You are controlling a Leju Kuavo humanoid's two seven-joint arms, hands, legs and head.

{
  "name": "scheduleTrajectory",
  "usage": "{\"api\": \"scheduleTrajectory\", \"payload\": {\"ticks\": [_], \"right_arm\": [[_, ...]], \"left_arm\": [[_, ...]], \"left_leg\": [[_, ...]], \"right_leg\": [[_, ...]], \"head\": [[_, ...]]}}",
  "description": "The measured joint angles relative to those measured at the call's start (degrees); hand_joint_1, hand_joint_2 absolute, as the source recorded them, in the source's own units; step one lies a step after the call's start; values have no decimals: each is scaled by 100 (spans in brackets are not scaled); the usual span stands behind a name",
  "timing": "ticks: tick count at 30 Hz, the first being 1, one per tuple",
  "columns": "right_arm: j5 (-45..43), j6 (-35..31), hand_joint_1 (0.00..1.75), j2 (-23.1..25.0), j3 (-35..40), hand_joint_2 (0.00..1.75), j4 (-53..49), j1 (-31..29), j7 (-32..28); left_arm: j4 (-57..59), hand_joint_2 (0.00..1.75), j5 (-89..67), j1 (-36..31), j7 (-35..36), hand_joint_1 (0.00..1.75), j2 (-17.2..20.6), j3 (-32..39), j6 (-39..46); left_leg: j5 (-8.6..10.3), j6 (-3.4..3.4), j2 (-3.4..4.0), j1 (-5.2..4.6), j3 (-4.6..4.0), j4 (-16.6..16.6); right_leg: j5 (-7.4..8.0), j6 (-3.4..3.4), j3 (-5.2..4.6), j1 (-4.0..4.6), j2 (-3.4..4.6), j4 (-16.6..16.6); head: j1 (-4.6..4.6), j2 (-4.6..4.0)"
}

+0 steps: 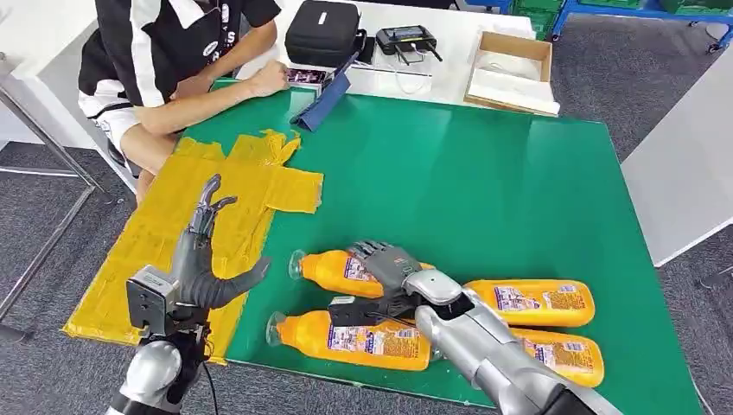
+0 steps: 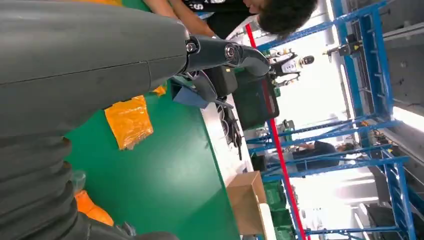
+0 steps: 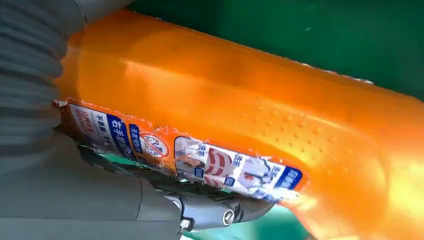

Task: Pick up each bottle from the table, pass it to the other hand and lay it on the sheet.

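Four orange bottles lie on the green table (image 1: pixel 484 173), near its front edge. Right hand (image 1: pixel 389 268) is wrapped over the far-left bottle (image 1: pixel 333 270); that bottle lies flat, cap toward the yellow sheet (image 1: pixel 156 251). Left hand (image 1: pixel 203 251) holds nothing, fingers spread, above the sheet. One sheet, overhanging the table's left edge. One person (image 1: pixel 173 52) sits at the far-left corner. Wide bare green beyond the bottles.

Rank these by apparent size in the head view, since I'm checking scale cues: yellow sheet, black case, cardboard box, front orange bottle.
1. yellow sheet, clearly largest.
2. front orange bottle, though nearness to the camera inflates it.
3. cardboard box and black case look alike; not ranked.
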Motion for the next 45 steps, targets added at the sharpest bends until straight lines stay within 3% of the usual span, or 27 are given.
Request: {"api": "scheduleTrajectory", "payload": {"ticks": [6,22,23,27,29,32,34,39,41,45], "right_arm": [[-81,-688,150,90,-87,175,114,-14,293],[-92,-741,150,116,-177,175,127,-15,298],[-92,-741,175,116,-177,175,127,-15,298],[-157,-873,175,116,-196,175,125,-7,296],[-361,-1503,175,90,-366,175,-16,137,177],[-720,-2497,175,-39,-934,175,-885,490,-189],[-1006,-2818,175,-144,-1345,175,-1621,789,-501],[-1946,-3990,175,-231,-2318,175,-3584,1648,-1967],[-2214,-4255,171,-249,-2620,175,-4390,2023,-2321],[-2341,-4332,171,-323,-2935,175,-5432,2526,-2373]], "left_arm": [[0,175,-9,37,7,0,0,9,20],[0,175,-9,44,17,0,0,11,33],[0,175,-9,44,17,0,0,11,33],[0,175,-15,45,22,0,0,11,33],[0,175,-26,71,42,0,0,11,33],[0,175,-20,150,55,0,0,13,33],[0,175,0,177,35,0,0,11,59],[0,175,72,223,-5,0,0,-15,98],[15,175,138,217,137,0,0,-50,-6],[52,175,265,201,332,0,0,-175,-194]], "left_leg": [[1,0,-4,0,0,0],[0,-1,-4,0,0,0],[0,-1,-4,0,0,0],[0,0,-4,0,0,0],[0,0,-6,0,-3,1],[0,-1,-5,-1,-9,1],[-1,-1,-12,0,-11,1],[-4,-2,-13,-1,-23,1],[-8,-3,-13,-1,-22,1],[-17,-9,-8,-2,-23,1]], "right_leg": [[2,2,3,0,-1,0],[0,0,2,0,-1,0],[0,0,2,0,-1,0],[0,1,2,0,-1,0],[0,1,1,0,-2,0],[1,2,-6,0,-1,0],[-2,-1,-6,0,-6,0],[-3,-1,-18,-1,-8,0],[-6,-3,-17,0,-8,-1],[-6,-3,-22,0,-3,-2]], "head": [[0,0],[0,0],[0,0],[0,0],[4,0],[-2,0],[2,0],[0,0],[0,0],[0,0]]}}
